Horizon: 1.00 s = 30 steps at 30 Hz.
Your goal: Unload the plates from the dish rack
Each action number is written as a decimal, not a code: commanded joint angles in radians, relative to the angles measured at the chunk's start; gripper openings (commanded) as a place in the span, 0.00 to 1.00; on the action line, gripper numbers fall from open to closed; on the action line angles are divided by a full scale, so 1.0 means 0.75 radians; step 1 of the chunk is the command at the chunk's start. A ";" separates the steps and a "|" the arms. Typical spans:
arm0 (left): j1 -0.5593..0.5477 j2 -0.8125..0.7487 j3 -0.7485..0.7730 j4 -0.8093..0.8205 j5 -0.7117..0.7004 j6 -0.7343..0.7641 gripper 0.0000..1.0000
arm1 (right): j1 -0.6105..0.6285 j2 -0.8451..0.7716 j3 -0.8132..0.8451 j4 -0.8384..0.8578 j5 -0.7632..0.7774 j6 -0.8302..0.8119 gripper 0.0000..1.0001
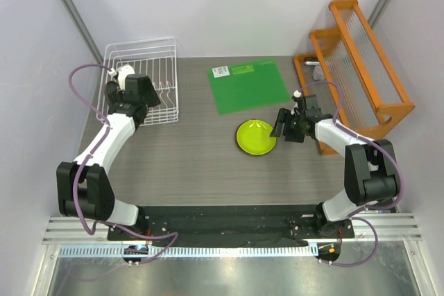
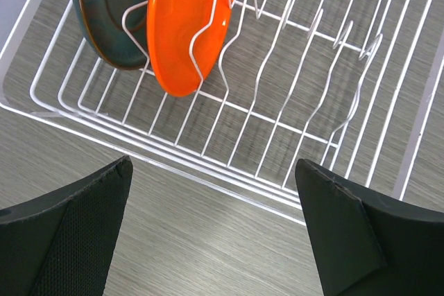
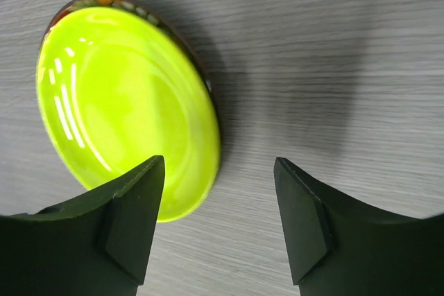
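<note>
Top view: we look down from high behind arm bases (image 1: 322, 216) over whole counter (image 1: 194, 164). Left wrist: we sit close above dish rack (image 2: 277, 123), beyond left end effector (image 2: 214, 171). Right wrist: even closer, lime green plate (image 3: 118, 102) left of right end effector (image 3: 219, 164). Top view shares both.
</note>
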 commanded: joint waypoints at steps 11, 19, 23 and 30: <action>0.128 0.150 0.121 0.125 -0.081 0.055 1.00 | 0.037 -0.191 0.048 -0.054 0.303 -0.048 0.70; 0.181 0.363 0.273 0.260 -0.050 0.104 0.98 | 0.037 -0.105 0.071 -0.040 0.284 -0.065 0.70; 0.248 0.451 0.332 0.293 -0.009 0.121 0.96 | 0.037 -0.058 0.083 -0.038 0.290 -0.067 0.70; 0.289 0.574 0.385 0.334 0.027 0.125 0.93 | 0.037 -0.005 0.093 -0.033 0.292 -0.073 0.68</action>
